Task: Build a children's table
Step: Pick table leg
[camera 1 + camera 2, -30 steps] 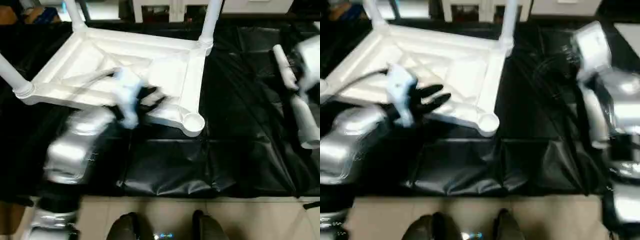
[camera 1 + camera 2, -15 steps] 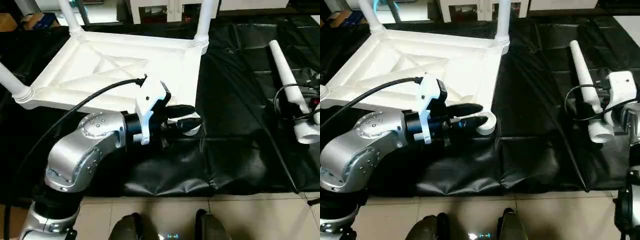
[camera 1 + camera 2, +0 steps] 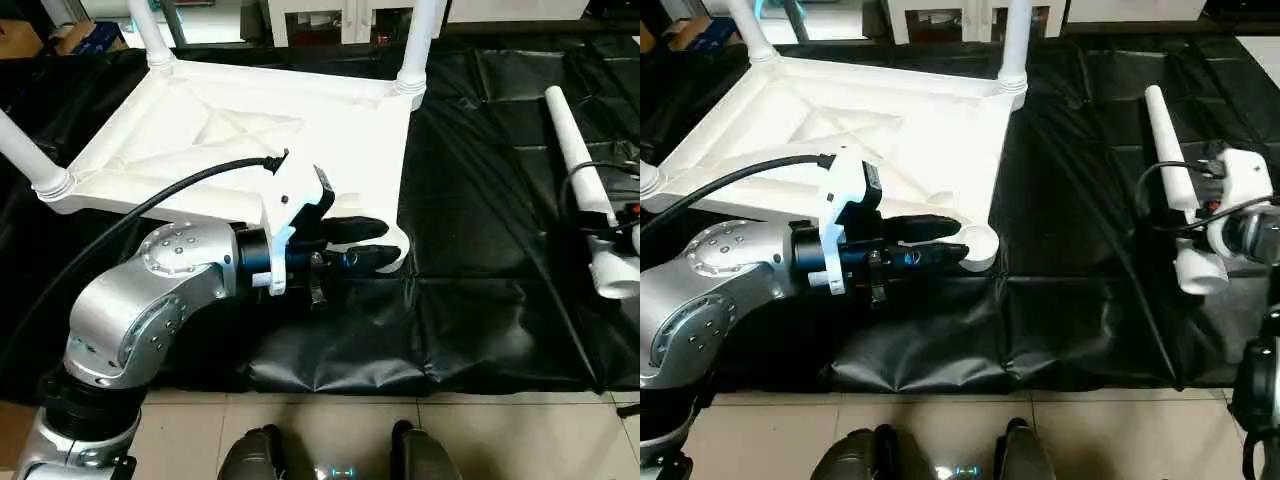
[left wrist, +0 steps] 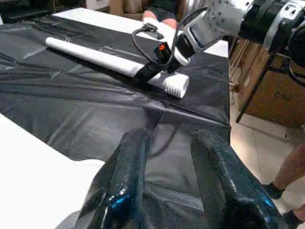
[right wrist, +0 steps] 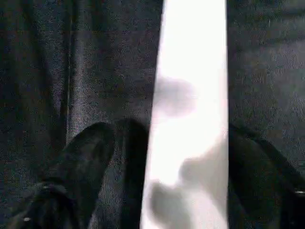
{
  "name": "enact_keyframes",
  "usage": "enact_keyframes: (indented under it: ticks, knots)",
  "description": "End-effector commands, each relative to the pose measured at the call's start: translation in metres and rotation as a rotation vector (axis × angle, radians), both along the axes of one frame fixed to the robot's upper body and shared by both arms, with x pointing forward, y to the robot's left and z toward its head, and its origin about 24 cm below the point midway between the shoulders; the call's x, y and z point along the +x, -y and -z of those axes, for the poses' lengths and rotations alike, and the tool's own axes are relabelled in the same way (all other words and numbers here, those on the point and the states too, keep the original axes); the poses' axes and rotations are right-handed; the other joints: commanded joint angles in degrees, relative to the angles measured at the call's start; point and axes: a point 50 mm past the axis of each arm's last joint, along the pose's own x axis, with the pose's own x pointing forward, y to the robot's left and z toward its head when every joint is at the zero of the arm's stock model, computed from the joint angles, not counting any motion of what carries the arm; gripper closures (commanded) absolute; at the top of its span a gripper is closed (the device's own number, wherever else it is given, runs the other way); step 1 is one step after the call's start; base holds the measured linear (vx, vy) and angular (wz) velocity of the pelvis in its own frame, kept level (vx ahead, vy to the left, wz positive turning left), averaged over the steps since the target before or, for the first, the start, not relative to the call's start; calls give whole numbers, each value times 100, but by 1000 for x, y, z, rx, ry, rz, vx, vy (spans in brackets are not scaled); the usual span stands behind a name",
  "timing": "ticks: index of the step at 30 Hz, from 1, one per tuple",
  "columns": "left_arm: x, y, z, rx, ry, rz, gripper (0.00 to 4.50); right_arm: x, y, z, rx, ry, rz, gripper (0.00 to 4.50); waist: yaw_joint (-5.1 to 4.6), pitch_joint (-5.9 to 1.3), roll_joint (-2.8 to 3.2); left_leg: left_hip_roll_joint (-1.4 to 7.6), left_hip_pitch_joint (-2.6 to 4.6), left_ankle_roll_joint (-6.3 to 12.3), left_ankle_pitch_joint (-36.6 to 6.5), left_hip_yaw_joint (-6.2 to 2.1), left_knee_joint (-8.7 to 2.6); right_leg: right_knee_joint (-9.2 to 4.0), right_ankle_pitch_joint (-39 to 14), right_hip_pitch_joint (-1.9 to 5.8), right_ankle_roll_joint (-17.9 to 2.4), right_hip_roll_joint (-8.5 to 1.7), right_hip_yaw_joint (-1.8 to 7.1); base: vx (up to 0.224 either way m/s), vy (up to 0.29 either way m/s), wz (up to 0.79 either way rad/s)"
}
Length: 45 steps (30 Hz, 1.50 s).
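Observation:
The children's table top [image 3: 250, 130] lies upside down on a black mat, with three legs standing in its sockets: far left [image 3: 148, 30], far right [image 3: 420, 35] and near left [image 3: 25, 150]. The near right socket [image 3: 397, 243] holds no leg. My left gripper [image 3: 372, 242] reaches to this corner, open, with only mat showing between its fingers [image 4: 128, 162]. The fourth leg [image 3: 580, 170] lies loose on the mat at the right. My right gripper [image 5: 176, 143] is open astride it, one black finger [image 5: 81, 157] on each side of it, near its thick end.
The black mat [image 3: 480, 310] ends at tiled floor in front, where my feet [image 3: 260, 455] stand. A white shelving unit [image 3: 340, 15] is behind the table. Cardboard boxes [image 4: 271, 95] and a person's legs [image 4: 290, 186] are beyond the mat on the right.
My left gripper has swung right from over the table's underside to the near right corner socket. My right gripper has come down over the loose leg. The head camera has hardly shifted.

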Motion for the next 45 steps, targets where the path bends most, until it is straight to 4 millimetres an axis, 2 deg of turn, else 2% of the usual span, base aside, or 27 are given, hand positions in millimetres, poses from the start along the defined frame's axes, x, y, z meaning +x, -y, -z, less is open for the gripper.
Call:
enact_keyframes:
  ticks: [1,11,14,16,20,27,30,34,35,37,38,40,41,42,43,44,45]
  knots:
    - [-3,-1,-3,5,14,15,274,-10,4,15,94,-61,33,107,7,-488,-172,-74,156,539,-1153,55,-337,-339,-1537,404,-1417,83,-46,0,0,0]
    - [-2,0,-5,2,26,6,274,-22,22,13,129,-53,104,191,10,-483,-184,-79,151,514,-1188,62,-333,-370,-1742,390,-1350,80,-52,0,0,0]
    - [-1,1,-6,-3,31,-3,274,-24,26,12,156,-35,125,207,33,-501,-189,-74,148,555,-1113,64,-325,-353,-1609,396,-1406,84,-52,0,0,0]
    - [0,0,-7,-5,32,-8,274,-25,27,13,158,-32,131,234,42,-502,-192,-75,142,583,-1066,67,-320,-347,-1537,397,-1428,84,-51,0,0,0]
    - [2,-2,-10,-19,33,-28,274,-25,29,10,183,-2,147,249,55,-505,-198,-76,146,589,-1086,68,-318,-353,-1607,398,-1427,80,-54,0,0,0]
    - [25,-13,-30,-152,98,-217,274,-16,28,-20,211,161,106,264,59,-514,-227,-96,131,604,-1058,75,-304,-358,-1631,403,-1362,93,-56,0,0,0]
    - [35,-15,-40,-220,120,-304,274,-10,21,-42,256,272,38,264,69,-529,-237,-98,117,698,-961,72,-294,-344,-1464,419,-1351,103,-58,0,0,0]
    - [40,-14,-47,-297,114,-344,274,-7,11,-60,266,370,-46,264,68,-563,-251,-99,102,890,-714,71,-271,-307,-1136,437,-1429,104,-58,0,0,0]
    - [41,-14,-48,-306,113,-346,258,-7,10,-61,264,382,-55,264,77,-572,-251,-99,106,942,-637,71,-262,-301,-1069,439,-1445,105,-56,0,0,0]
    - [44,-13,-53,-381,85,-366,242,-7,-7,-77,222,538,-187,264,98,-556,-228,-91,103,987,-623,82,-269,-316,-1031,430,-1432,106,-48,0,0,0]
    - [44,-10,-58,-438,58,-354,239,-12,-28,-93,227,694,-335,264,113,-568,-236,-90,98,1087,-555,90,-265,-298,-830,443,-1396,107,-40,0,0,0]
    - [43,-6,-63,-484,38,-321,215,-21,-50,-106,265,801,-473,265,130,-593,-229,-72,110,1179,-434,69,-269,-261,-702,448,-1390,97,-44,0,0,0]
    - [41,0,-68,-544,10,-275,205,-27,-71,-114,256,857,-570,265,123,-610,-219,-59,116,1223,-348,54,-266,-250,-691,437,-1472,99,-57,0,0,0]
    - [40,1,-69,-552,6,-267,198,-28,-74,-115,254,866,-583,265,144,-588,-214,-52,128,1195,-353,72,-269,-274,-732,414,-1462,100,-37,0,0,0]
    - [39,4,-72,-579,-7,-240,198,-30,-83,-118,242,892,-618,265,134,-596,-223,-52,123,1196,-365,66,-267,-269,-780,414,-1490,108,-42,0,0,0]
    - [39,4,-72,-579,-7,-240,189,-30,-83,-118,242,892,-618,265,147,-581,-206,-48,140,1099,-485,63,-283,-305,-1121,397,-1415,99,-49,0,0,0]
    - [38,7,-74,-597,-17,-216,189,-32,-89,-119,231,912,-649,265,153,-572,-183,-49,146,1058,-533,65,-289,-321,-1245,387,-1380,96,-47,0,0,0]
